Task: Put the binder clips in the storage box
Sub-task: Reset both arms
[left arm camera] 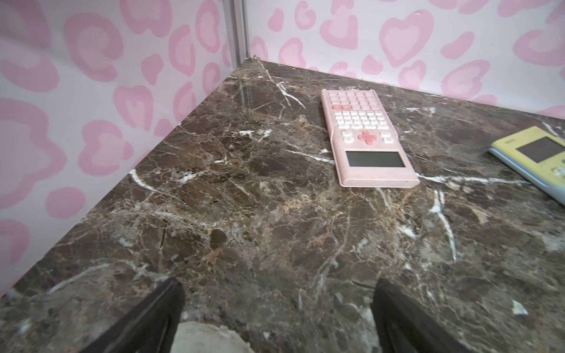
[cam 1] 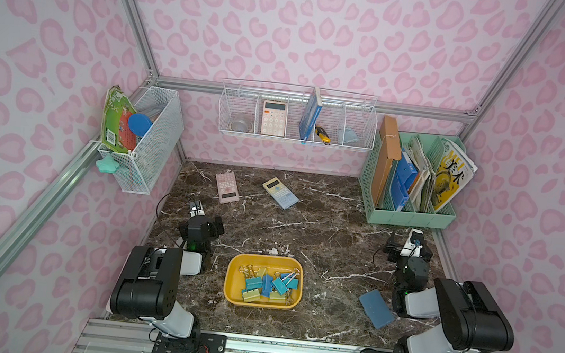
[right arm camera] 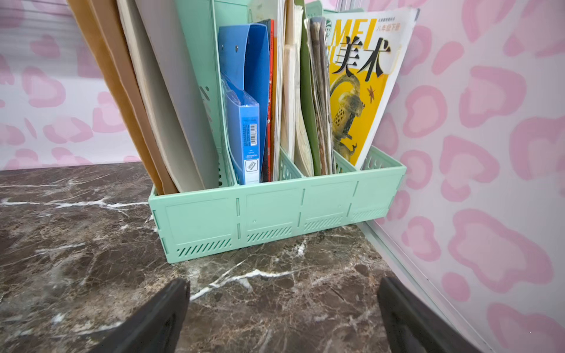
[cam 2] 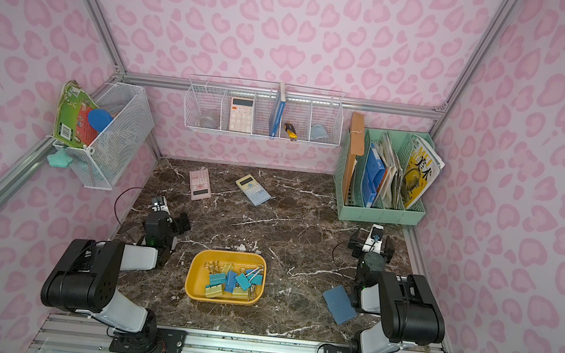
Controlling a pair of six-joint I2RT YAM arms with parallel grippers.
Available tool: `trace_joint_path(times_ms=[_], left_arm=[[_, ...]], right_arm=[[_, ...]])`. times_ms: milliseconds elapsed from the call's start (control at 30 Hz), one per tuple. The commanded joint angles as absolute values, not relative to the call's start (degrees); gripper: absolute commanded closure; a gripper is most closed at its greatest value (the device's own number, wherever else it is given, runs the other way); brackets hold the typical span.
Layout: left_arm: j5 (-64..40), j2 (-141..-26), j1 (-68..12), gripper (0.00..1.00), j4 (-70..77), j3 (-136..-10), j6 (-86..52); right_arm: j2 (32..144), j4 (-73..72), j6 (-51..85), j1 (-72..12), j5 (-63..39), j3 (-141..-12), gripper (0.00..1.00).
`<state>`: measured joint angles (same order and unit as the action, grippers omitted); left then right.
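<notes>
The storage box (cam 1: 237, 265) (cam 2: 197, 266) is a shallow yellow tray near the front middle of the marble table. Several binder clips (cam 1: 267, 284) (cam 2: 231, 280) in teal, blue and pale yellow lie heaped inside it, with no clip showing on the table around it. My left gripper (cam 1: 201, 220) (cam 2: 168, 220) (left arm camera: 278, 293) hovers left of the box, open and empty, facing the back left corner. My right gripper (cam 1: 409, 248) (cam 2: 371, 246) (right arm camera: 282, 290) stands at the far right, open and empty, facing the file organizer. Neither wrist view shows the box or the clips.
A pink calculator (cam 1: 226, 187) (left arm camera: 367, 137) and a yellow-and-blue calculator (cam 1: 280, 192) (left arm camera: 535, 159) lie at the back. A flat blue pad (cam 1: 376, 308) lies right of the box. A mint file organizer (cam 1: 410, 215) (right arm camera: 275, 214) fills the back right corner. White wire baskets (cam 1: 297, 114) hang on the walls.
</notes>
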<state>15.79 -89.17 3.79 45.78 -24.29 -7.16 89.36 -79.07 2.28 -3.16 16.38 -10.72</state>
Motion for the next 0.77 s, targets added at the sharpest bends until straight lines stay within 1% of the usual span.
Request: trace_joint_path(times_ms=[0, 733], left_arm=[[15.3, -89.0, 3.9, 0.01, 46.8, -24.4, -6.9], [15.3, -89.0, 3.8, 0.01, 46.9, -24.3, -6.9]], right_arm=[[89.4, -79.1, 3.5, -3.2, 17.2, -10.8, 0.00], [89.9, -80.5, 3.2, -3.2, 17.2, -10.5, 0.00]])
